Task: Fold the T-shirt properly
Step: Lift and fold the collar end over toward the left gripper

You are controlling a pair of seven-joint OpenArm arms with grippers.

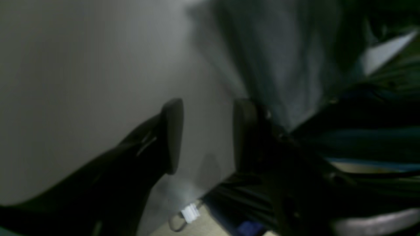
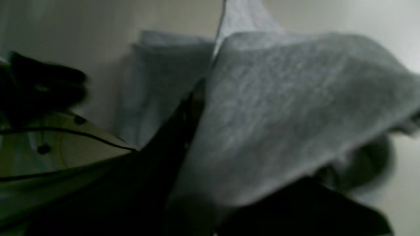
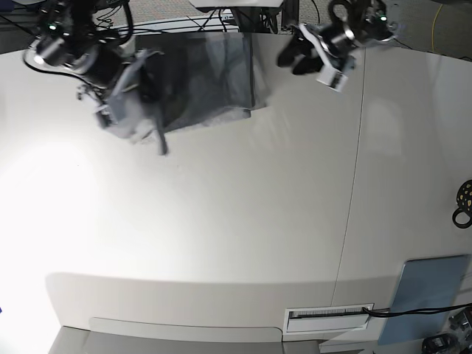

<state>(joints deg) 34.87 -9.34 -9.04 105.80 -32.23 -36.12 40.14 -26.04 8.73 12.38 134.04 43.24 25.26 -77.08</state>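
Note:
The heather-grey T-shirt (image 3: 210,77) lies bunched at the far edge of the white table (image 3: 221,221). My right gripper (image 3: 125,103), on the base view's left, is shut on a part of it and holds that fabric lifted off the table. In the right wrist view the grey cloth (image 2: 279,114) drapes over the dark fingers (image 2: 187,124) and hides the tips. My left gripper (image 3: 295,59) hovers to the right of the shirt. In the left wrist view it (image 1: 208,131) is open and empty, with the shirt (image 1: 279,65) just beyond its right finger (image 1: 244,134).
A grey-blue flat pad (image 3: 431,295) lies at the front right corner. A black ring-shaped object (image 3: 463,203) sits at the right edge. A seam (image 3: 354,184) runs down the table. Cables and chair bases stand behind the far edge.

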